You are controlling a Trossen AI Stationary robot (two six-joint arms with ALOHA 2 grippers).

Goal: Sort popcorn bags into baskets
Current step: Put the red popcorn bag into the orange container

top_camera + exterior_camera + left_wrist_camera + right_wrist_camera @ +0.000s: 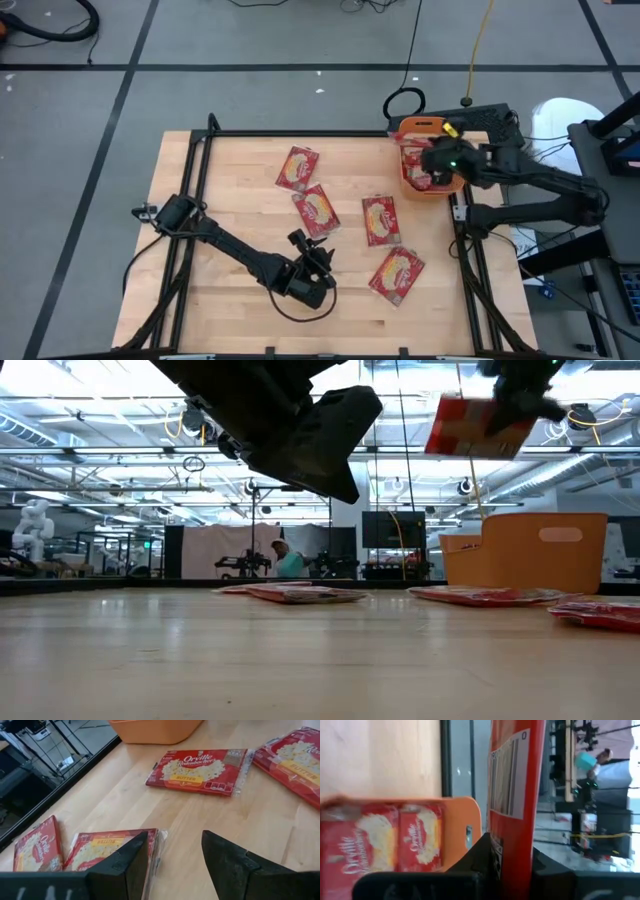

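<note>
Fingers apart | packet: "Orville Redenbacher's", "BUTTER"

bare wood along the table's left edge and front-left corner. four popcorn bags lie flat mid-table toward the right edge, narrow gaps between them. orange basket blocks the back-right corner; the bag hanging over it probably bars entry from above.
</note>
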